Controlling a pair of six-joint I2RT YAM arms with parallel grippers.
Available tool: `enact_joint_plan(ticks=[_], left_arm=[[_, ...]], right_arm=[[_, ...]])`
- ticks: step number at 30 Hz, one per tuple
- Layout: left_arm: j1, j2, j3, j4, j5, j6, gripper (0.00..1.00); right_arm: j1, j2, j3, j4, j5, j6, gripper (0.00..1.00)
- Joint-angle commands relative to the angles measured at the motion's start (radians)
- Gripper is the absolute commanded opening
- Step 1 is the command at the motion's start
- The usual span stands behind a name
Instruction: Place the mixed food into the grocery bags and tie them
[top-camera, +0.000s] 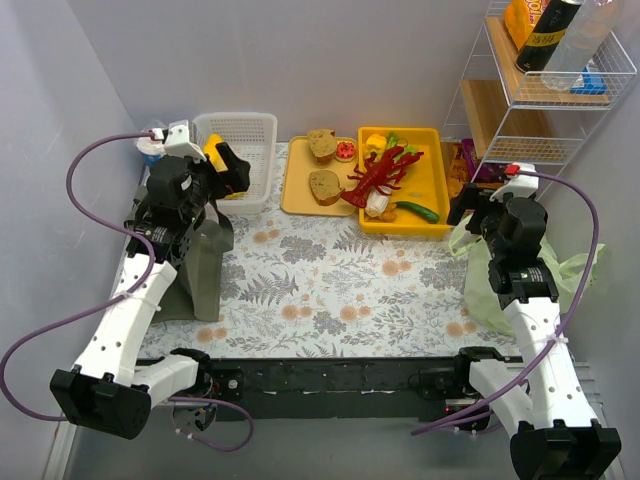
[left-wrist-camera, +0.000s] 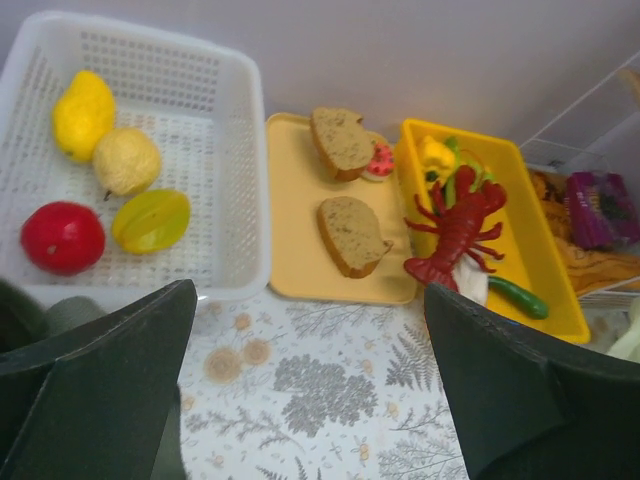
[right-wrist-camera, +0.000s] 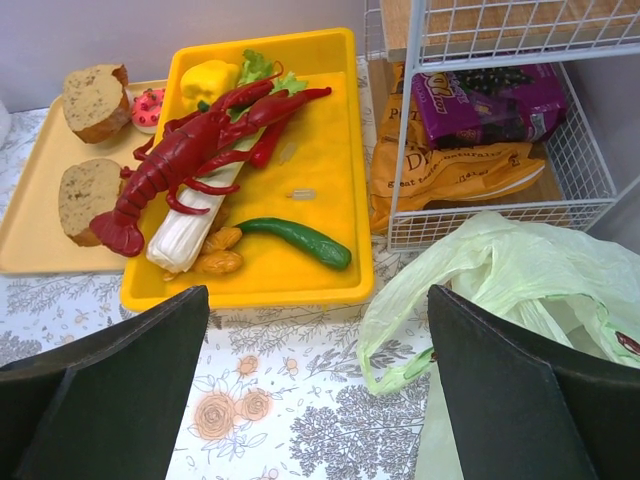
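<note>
We see a red lobster on a bright yellow tray, beside a green pepper. Brown bread slices lie on a paler yellow tray. A white slatted basket holds one red fruit. The tablecloth is white with grey ferns and orange flowers. The plastic bag is pale green.

Trays: 2, i.e. 1 pale-orange tray + 1 yellow tray. Bread slices: 2. Lobster: 1. Green pepper: 1. White piece: 1. Yellow piece: 1. Pink round piece: 1. Small brown bits: 2. Lettuce leaf: 1. Basket: 1, w/ 4 fruit: 2 yellow fruit, 1 red fruit, 1 yellow-green fruit. Bags: 2, i.e. 1 pale-green plastic bag + 1 dark tote. Purple packet: 1. Orange packets overlap, no. unclear.
</note>
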Motion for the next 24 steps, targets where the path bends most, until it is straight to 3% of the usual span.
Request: enact_joint_plan(ticks=[1, 4, 7, 12, 18, 21, 24], left_arm=[[0.003, 0.037, 0.104, -0.271, -0.22, 0.044, 0.98], [0.004, 0.061, 0.109, -0.391, -0.333, 0.059, 0.98], [0.004, 0.057, 0.079, -0.407, -0.437, 0.07, 0.98], [0.006, 0.058, 0.057, -0.398, -0.326, 0.07, 0.98], [0.004, 0.144, 0.02, -0.444, -0.306, 0.082, 0.97], [0.006, 0.137, -0.018, -0.417, -0.289, 0.085, 0.89], [0.006, 0.114, -0.043, -0.366, -0.218, 0.085, 0.58]], right_arm=[[-0.002, -0.001, 0.047, -0.003, -0.044, -0.004, 0.97], [-0.002, 0.007, 0.043, -0.003, -0.065, 0.002, 0.97], [-0.002, 0.021, 0.049, -0.008, -0.088, 0.004, 0.96], [-0.002, 0.034, 0.052, -0.02, -0.111, 0.008, 0.96], [-0.002, 0.033, 0.076, -0.054, -0.104, 0.002, 0.96], [-0.002, 0.034, 0.082, -0.051, -0.114, 0.019, 0.95], [-0.001, 0.051, 0.084, -0.033, -0.23, 0.016, 0.86]])
